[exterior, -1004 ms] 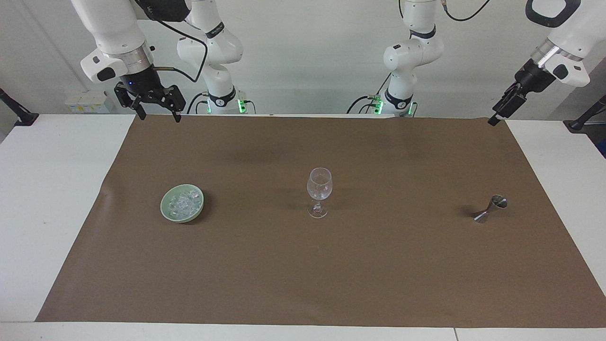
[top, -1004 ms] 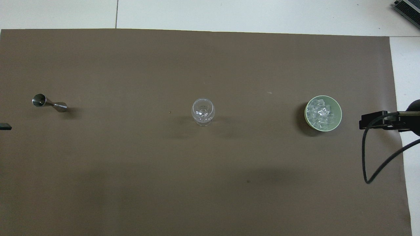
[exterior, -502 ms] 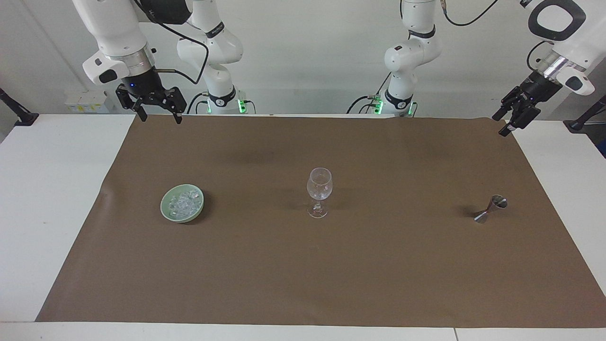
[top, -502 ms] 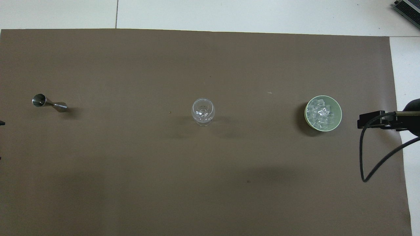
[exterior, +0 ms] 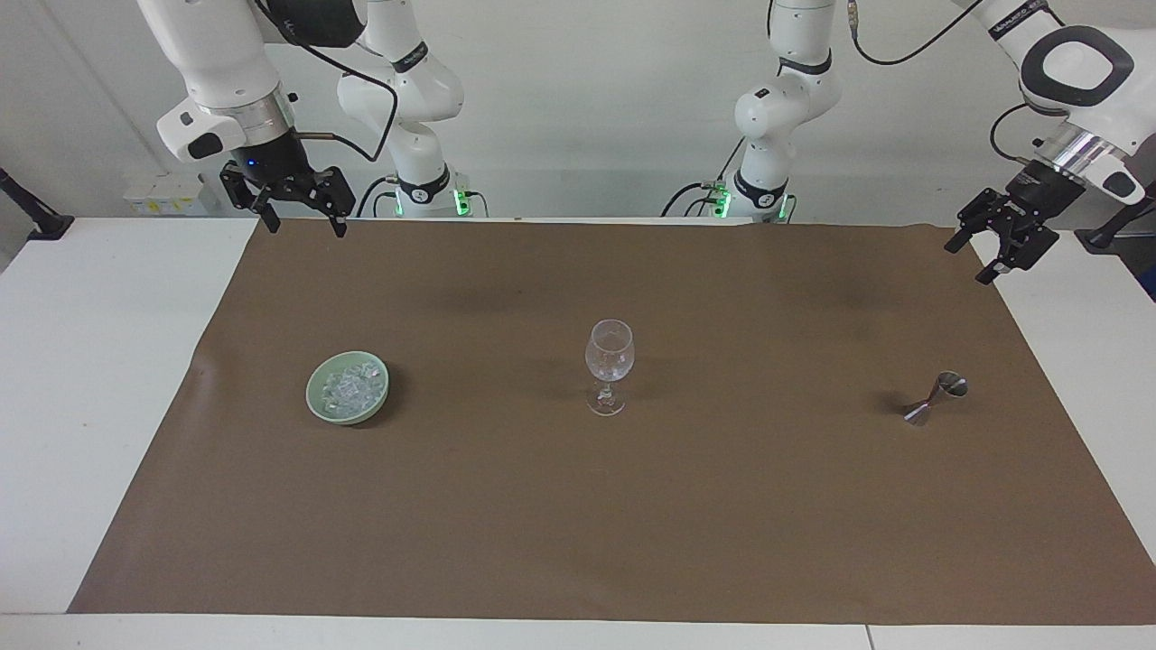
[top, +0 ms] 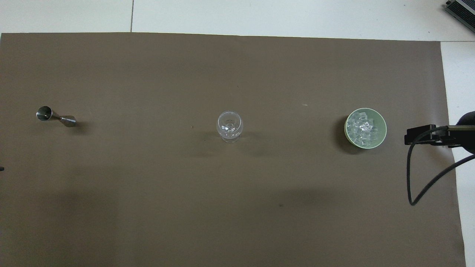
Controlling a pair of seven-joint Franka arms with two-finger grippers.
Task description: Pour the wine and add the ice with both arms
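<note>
Ice [exterior: 352, 387] in bowl [exterior: 318, 403]; glass [exterior: 609, 361] mid-mat (jigger [exterior: 936, 398] toward left arm's end).

White table [exterior: 99, 379], brown mat [exterior: 578, 506], green bowl [exterior: 318, 402], wine glass [exterior: 610, 366], steel jigger [exterior: 936, 398]

Two glossy white jointed arms [exterior: 226, 63], silver wrist rings, black cables, green-lit bases.

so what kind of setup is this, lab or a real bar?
Looks like a robot lab bench, not a bar: two white arms bolted at a plain white table, a brown paper sheet as work surface, and staged props only: a wine glass, a jigger and a green bowl of ice.
</note>
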